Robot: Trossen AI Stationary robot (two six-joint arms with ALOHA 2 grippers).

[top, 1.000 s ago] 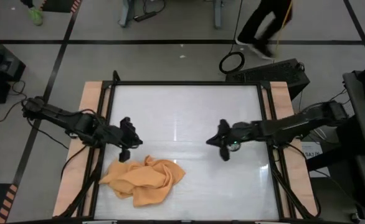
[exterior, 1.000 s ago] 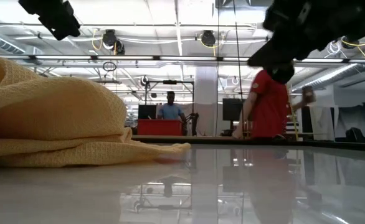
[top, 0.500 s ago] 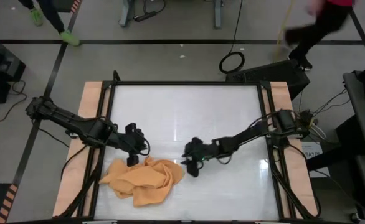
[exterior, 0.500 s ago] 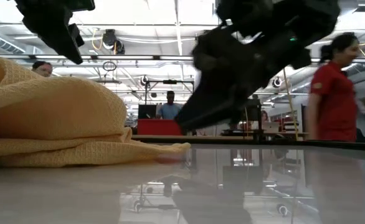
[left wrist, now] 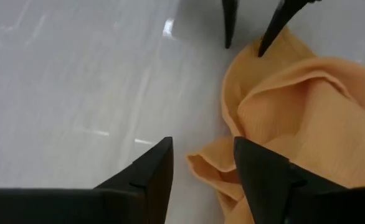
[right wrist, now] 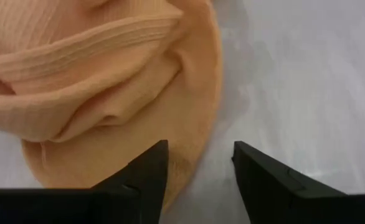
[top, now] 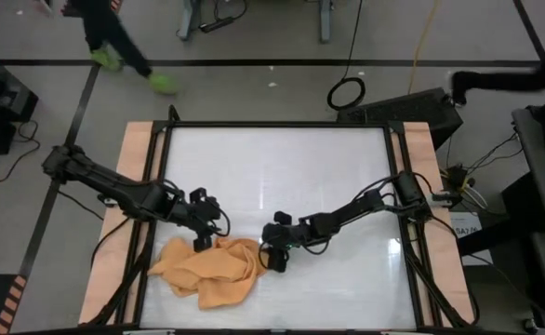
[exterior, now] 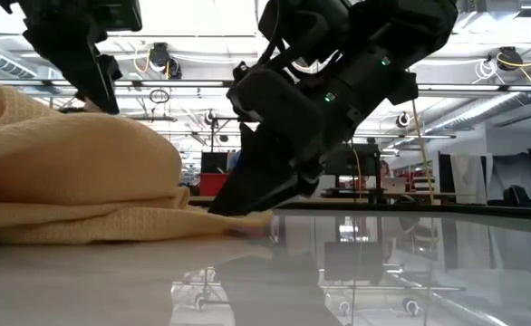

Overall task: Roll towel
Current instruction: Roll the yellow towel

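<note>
Both grippers flank the crumpled towel (top: 212, 270).
The left gripper (top: 202, 241), jaws apart, hangs over its far edge; the right gripper (top: 274, 257), jaws apart, straddles its right-hand edge, much lower and nearer.

Desk (top: 282, 167): glossy white top inside a dark frame, with bare wooden strips along its left and right sides. The surface mirrored the ceiling lights in the low view. One item lay directly on it: the towel (top: 214, 268), an orange-tan cloth, crumpled into loose folds, sitting toward the near left part of the desk, its left corner reaching the frame's left side.
</note>
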